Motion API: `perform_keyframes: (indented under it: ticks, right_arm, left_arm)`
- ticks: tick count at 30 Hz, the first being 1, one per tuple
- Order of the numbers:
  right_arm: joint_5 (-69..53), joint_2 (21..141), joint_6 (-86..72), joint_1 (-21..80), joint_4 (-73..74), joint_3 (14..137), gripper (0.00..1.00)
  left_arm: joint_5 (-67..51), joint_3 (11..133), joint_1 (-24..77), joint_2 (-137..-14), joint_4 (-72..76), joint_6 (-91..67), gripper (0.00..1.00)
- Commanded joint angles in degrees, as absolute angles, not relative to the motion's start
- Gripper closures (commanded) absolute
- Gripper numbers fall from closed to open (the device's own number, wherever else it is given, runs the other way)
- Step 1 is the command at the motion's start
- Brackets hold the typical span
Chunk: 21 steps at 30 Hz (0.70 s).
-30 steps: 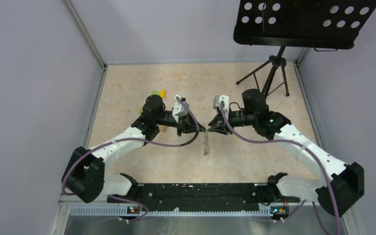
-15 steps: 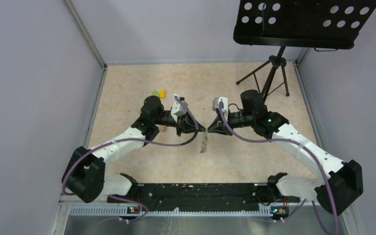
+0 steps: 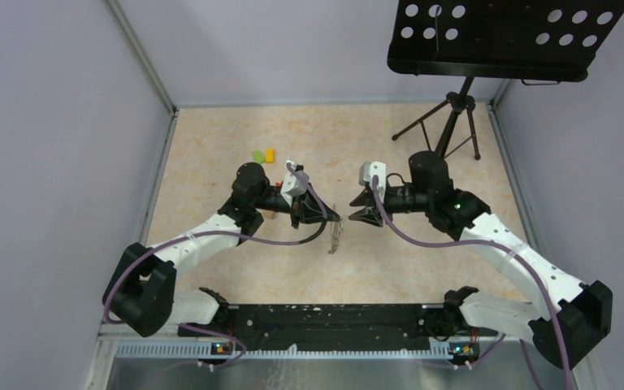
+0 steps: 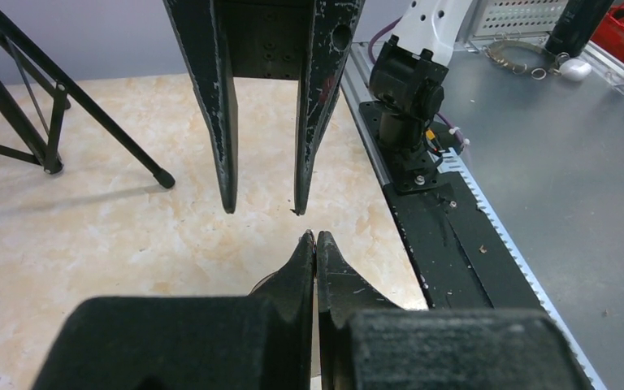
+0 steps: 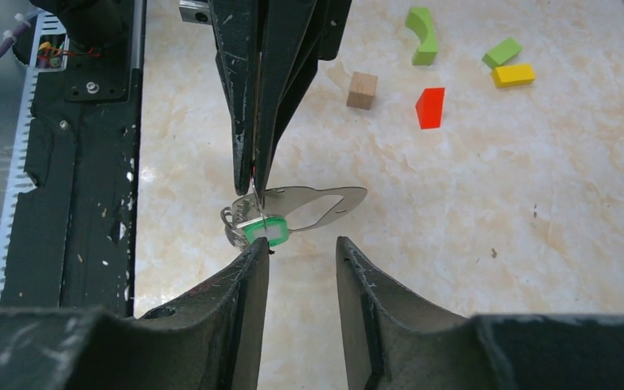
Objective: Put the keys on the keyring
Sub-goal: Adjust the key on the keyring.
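Two grippers now stand apart: the right gripper [image 5: 301, 244] has backed toward 3 o'clock, jaws parted, holding nothing. The keys [image 5: 292, 205] hang from the left gripper [image 3: 335, 217], its tips pinched together on them, so another approach seems needed.

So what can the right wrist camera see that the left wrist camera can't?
Only the right wrist view shows the keys with a green tag, hanging from the shut left gripper, plus coloured blocks behind. Only the left wrist view shows the stand legs. Both show the beige table, the black rail and the two grippers facing tip to tip; the right gripper is open.
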State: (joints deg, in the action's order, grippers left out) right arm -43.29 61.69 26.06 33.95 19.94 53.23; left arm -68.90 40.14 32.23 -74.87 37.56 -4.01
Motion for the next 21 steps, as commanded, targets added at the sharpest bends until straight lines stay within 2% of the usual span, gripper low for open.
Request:
perform_keyframes:
  ticks: [1,12,21]
  right_arm:
    - [-43.72,60.1,27.54,33.4,19.14,54.0,0.63]
    - [-51.2,64.22,24.08,33.93,16.95,54.65,0.62]
    - [-51.33,65.12,24.08,35.81,16.44,54.7,0.62]
  left_arm:
    - [-70.65,38.94,32.0,-73.43,43.94,-4.44,1.0]
    - [-70.04,36.01,32.08,-75.59,56.04,-10.43,1.0]
    - [-69.75,35.86,32.04,-76.45,56.88,-11.15,1.0]
